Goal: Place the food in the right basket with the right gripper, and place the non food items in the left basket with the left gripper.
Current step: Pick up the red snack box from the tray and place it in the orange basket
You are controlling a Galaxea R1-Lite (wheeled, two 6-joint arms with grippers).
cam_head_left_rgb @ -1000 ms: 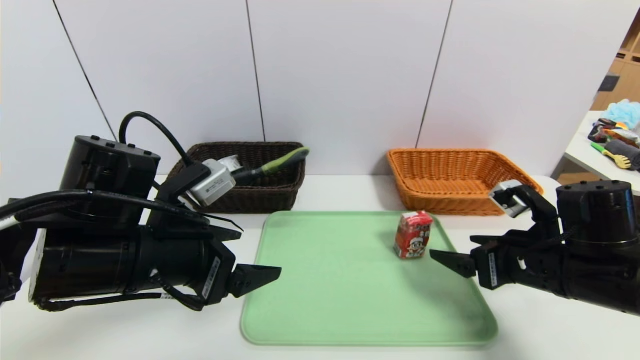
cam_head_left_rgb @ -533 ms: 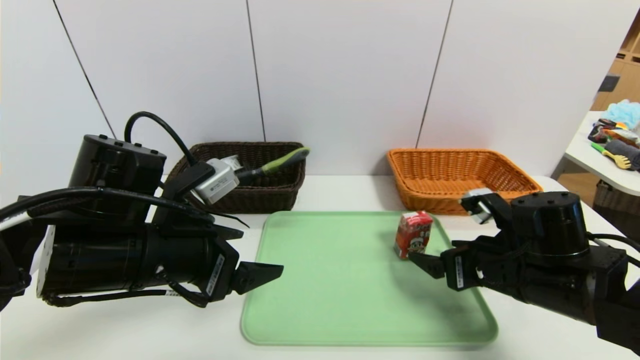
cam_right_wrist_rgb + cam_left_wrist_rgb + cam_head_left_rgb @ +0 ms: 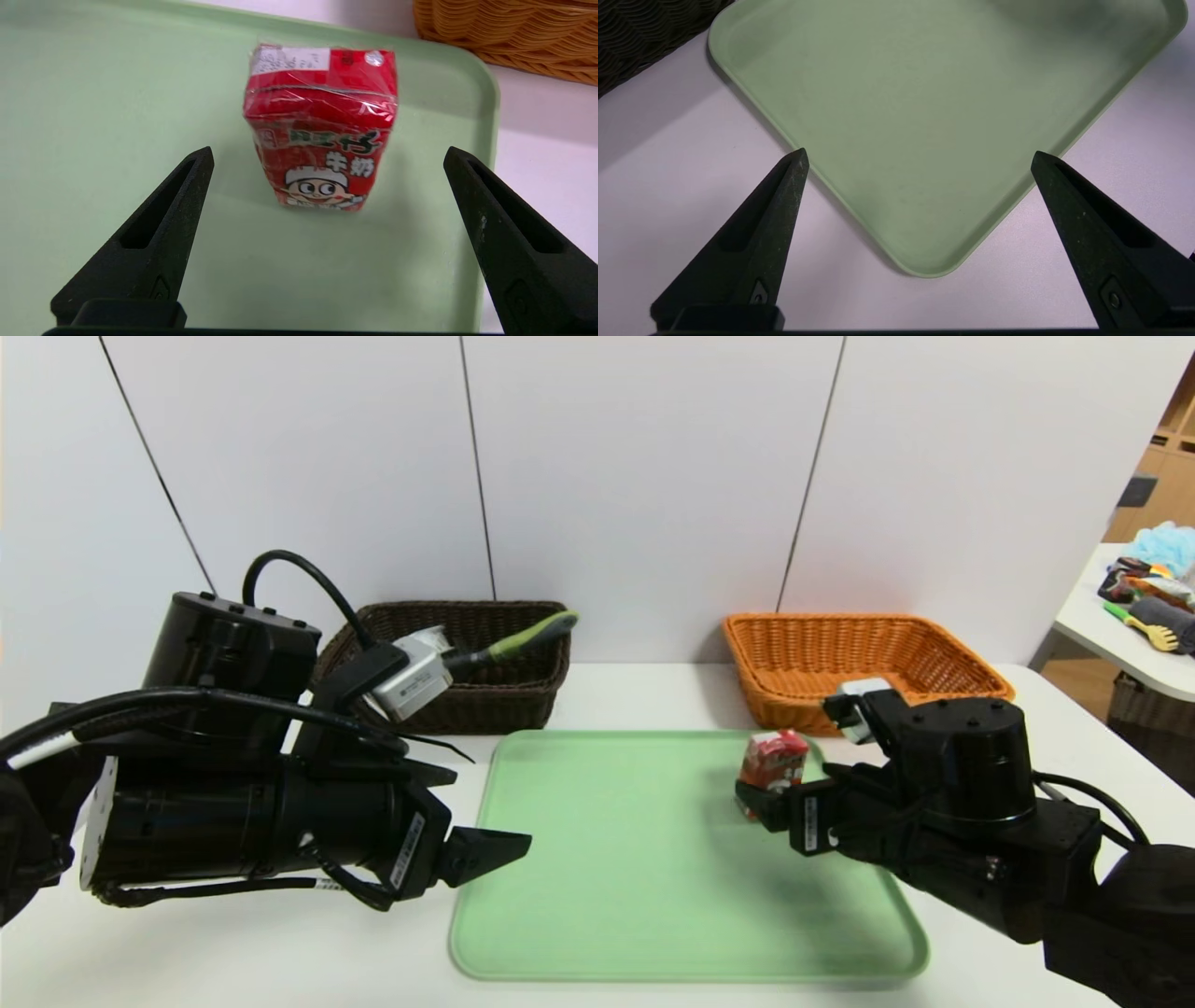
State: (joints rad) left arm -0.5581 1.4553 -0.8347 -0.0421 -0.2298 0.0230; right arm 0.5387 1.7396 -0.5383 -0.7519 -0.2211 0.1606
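Note:
The food, a small red drink carton (image 3: pixel 773 761) (image 3: pixel 322 126), stands upright on the green tray (image 3: pixel 635 877) near its far right corner. My right gripper (image 3: pixel 752 800) (image 3: pixel 328 152) is open and low over the tray. The carton is centred just ahead of its spread fingertips, untouched. My left gripper (image 3: pixel 509 849) (image 3: pixel 919 153) hangs open and empty over the tray's near left corner. The dark brown left basket (image 3: pixel 467 705) holds the brush, whose green handle (image 3: pixel 530 635) sticks out, and a white disc (image 3: pixel 432 637) mostly hidden behind my left arm. The orange right basket (image 3: pixel 794 705) (image 3: pixel 514 32) is empty.
Both baskets stand against the white wall at the back of the white table (image 3: pixel 653 695), the tray (image 3: pixel 924 93) in front of them. A side table (image 3: pixel 1144 616) with assorted clutter stands at the far right.
My right gripper has moved left and forward across the tray up to the carton, staying open. The left arm has barely shifted.

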